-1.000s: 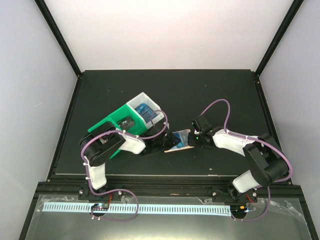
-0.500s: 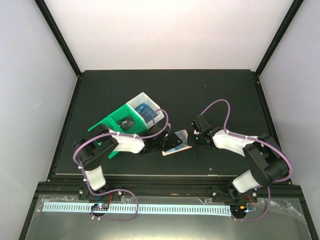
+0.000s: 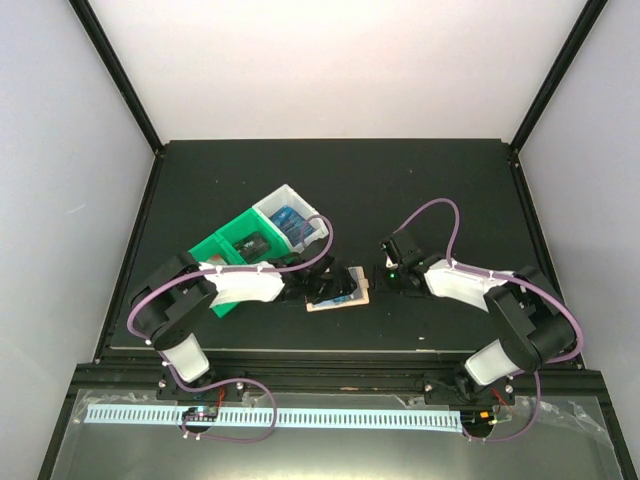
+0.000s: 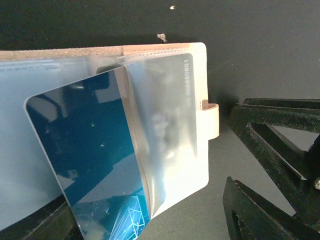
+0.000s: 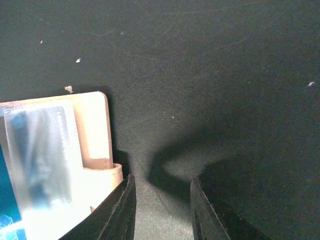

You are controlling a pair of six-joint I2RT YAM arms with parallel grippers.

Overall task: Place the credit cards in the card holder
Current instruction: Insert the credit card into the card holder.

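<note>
left fingers (image 3: 330, 289) hold blue card (image 4: 95, 165) in card holder (image 4: 197, 75) | right fingers (image 5: 161, 210) narrow — beside snap tab (image 5: 107, 175)

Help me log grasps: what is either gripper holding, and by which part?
The left gripper holds the blue card by its lower end; the exact contact is out of view. The right gripper is open beside the card holder, gripping nothing.

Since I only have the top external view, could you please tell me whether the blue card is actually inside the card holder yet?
Observer: Only partly. The left wrist view shows the blue card lying tilted, with one side tucked under a clear sleeve of the card holder and the rest sticking out.
Operator: Thank you. Is the right gripper holding anything?
Observer: No. The right wrist view shows the right gripper open over the bare table, just beside the holder's snap tab.
</note>
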